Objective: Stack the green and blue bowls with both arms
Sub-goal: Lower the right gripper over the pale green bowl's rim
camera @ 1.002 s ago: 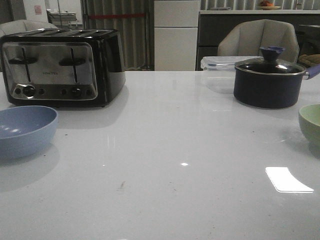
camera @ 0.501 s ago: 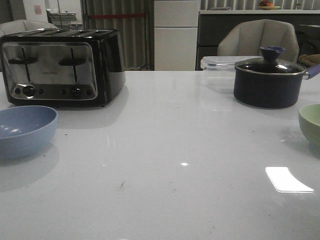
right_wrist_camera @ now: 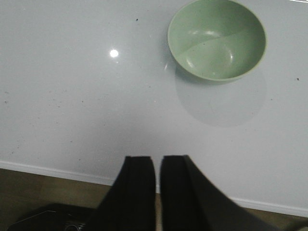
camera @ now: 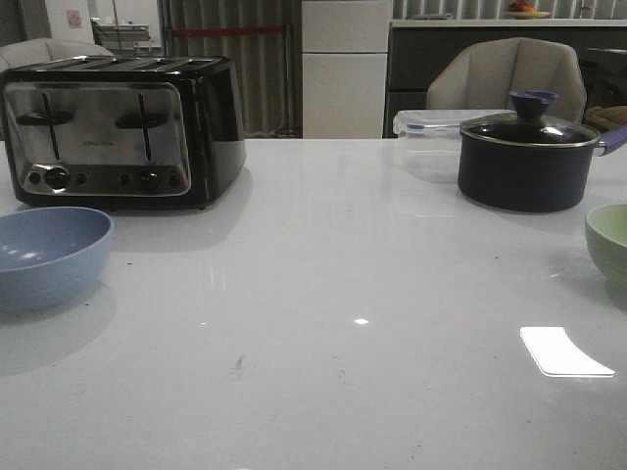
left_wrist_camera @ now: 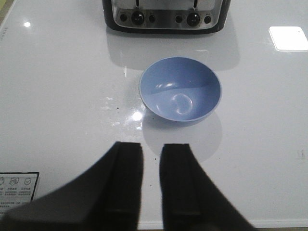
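Note:
The dusty blue bowl point(camera: 49, 257) sits upright and empty at the table's left, in front of the toaster. It also shows in the left wrist view point(left_wrist_camera: 180, 90). My left gripper point(left_wrist_camera: 151, 147) hangs above the table short of the bowl, its jaws a narrow gap apart and empty. The pale green bowl point(camera: 609, 240) sits at the right edge, cut off by the frame; the right wrist view shows it whole and empty point(right_wrist_camera: 216, 39). My right gripper point(right_wrist_camera: 157, 159) is over the table's near edge, well short of the green bowl, jaws almost together and empty. Neither gripper shows in the front view.
A black and steel toaster point(camera: 118, 132) stands at the back left. A dark navy pot with a glass lid point(camera: 529, 162) and a clear plastic box point(camera: 426, 137) stand at the back right. A bright light patch point(camera: 565, 352) lies on the white table point(camera: 323, 294).

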`<state>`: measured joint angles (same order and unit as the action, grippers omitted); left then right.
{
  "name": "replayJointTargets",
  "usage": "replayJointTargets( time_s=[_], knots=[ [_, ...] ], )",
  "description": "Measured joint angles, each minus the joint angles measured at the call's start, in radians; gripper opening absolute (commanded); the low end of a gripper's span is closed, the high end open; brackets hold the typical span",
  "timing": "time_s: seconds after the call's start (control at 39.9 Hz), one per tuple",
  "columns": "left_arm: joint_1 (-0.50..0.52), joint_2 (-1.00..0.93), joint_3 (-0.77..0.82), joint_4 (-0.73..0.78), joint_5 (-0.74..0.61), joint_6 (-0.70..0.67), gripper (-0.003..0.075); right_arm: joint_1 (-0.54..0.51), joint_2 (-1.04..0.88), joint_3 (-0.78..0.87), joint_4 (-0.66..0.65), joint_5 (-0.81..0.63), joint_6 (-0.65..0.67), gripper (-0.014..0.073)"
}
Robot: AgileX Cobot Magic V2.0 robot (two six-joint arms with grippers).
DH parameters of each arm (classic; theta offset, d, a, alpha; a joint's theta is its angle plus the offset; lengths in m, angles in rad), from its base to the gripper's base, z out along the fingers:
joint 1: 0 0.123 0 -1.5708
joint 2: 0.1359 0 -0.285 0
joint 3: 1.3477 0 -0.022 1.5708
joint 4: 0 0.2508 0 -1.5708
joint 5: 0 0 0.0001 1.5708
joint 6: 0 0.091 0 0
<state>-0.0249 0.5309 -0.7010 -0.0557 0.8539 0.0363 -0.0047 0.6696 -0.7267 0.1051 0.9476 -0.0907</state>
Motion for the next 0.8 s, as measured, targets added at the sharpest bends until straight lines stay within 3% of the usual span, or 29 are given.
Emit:
replayJointTargets(
  time_s=[0.05, 0.1, 0.33, 0.68, 0.8],
  knots=[
    [0.0, 0.0, 0.0, 0.0, 0.001, 0.0, 0.0564, 0.0, 0.001, 0.0, -0.006, 0.0, 0.0, 0.0509],
    [0.0, 0.0, 0.0, 0.0, -0.001, 0.0, 0.0589, 0.0, 0.001, 0.0, -0.01, 0.0, 0.0, 0.0533],
    [-0.023, 0.0, 0.0, -0.01, -0.005, 0.006, 0.058, 0.0, 0.001, 0.0, -0.012, -0.003, 0.01, 0.0531],
    [-0.271, 0.0, 0.0, -0.018, -0.035, 0.044, 0.058, -0.001, 0.106, -0.046, -0.087, -0.042, 0.119, 0.0531],
    [-0.331, 0.0, 0.0, -0.018, -0.035, 0.044, 0.058, -0.048, 0.206, -0.099, -0.124, -0.045, 0.146, 0.0531]
  ],
)
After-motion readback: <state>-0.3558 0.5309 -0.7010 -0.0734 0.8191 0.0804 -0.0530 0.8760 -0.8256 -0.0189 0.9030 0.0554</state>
